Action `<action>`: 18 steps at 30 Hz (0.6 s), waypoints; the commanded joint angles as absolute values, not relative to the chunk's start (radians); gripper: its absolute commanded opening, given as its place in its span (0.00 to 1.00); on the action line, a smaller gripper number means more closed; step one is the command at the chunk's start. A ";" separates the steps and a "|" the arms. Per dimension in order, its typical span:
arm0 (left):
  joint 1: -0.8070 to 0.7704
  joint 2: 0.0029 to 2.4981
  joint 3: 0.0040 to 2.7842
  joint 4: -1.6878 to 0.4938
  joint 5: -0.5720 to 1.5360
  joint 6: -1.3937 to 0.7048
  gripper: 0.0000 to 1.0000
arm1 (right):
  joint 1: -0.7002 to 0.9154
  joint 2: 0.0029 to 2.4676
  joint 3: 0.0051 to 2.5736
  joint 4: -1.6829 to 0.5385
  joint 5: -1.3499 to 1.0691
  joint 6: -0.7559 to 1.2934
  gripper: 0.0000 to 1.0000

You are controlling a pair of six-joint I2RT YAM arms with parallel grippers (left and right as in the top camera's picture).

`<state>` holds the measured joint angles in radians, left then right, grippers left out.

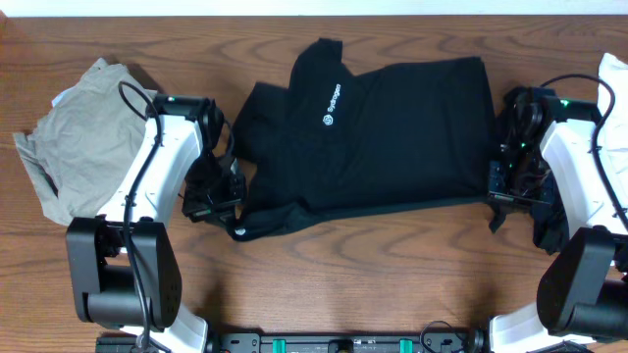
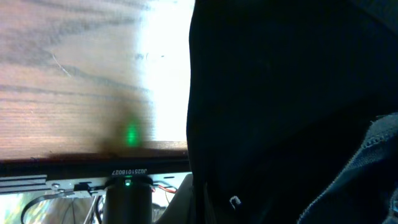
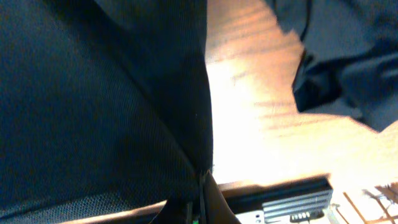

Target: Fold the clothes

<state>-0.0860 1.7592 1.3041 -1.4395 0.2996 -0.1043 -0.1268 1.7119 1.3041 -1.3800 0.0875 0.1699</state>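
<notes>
A black garment (image 1: 392,137) with a small white logo (image 1: 331,106) lies spread across the middle of the table. My left gripper (image 1: 221,193) is at its lower left corner and appears shut on the fabric. In the left wrist view the black cloth (image 2: 286,106) is held at the fingertips, which show at the bottom edge. My right gripper (image 1: 498,188) is at the garment's lower right corner. In the right wrist view the fingers (image 3: 203,186) are shut with the black cloth (image 3: 93,106) pinched between them. A khaki-grey garment (image 1: 83,137) lies crumpled at the far left.
Another dark piece of clothing (image 3: 342,56) lies on the wood to the right of my right gripper, partly under the right arm (image 1: 546,227). Something white (image 1: 614,78) sits at the right edge. The table's front edge (image 2: 93,160) is some way from both grippers.
</notes>
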 commanded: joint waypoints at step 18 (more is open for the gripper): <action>-0.051 1.625 1.232 -0.972 0.222 -0.264 0.06 | -0.131 1.713 1.165 -1.112 0.101 0.231 0.01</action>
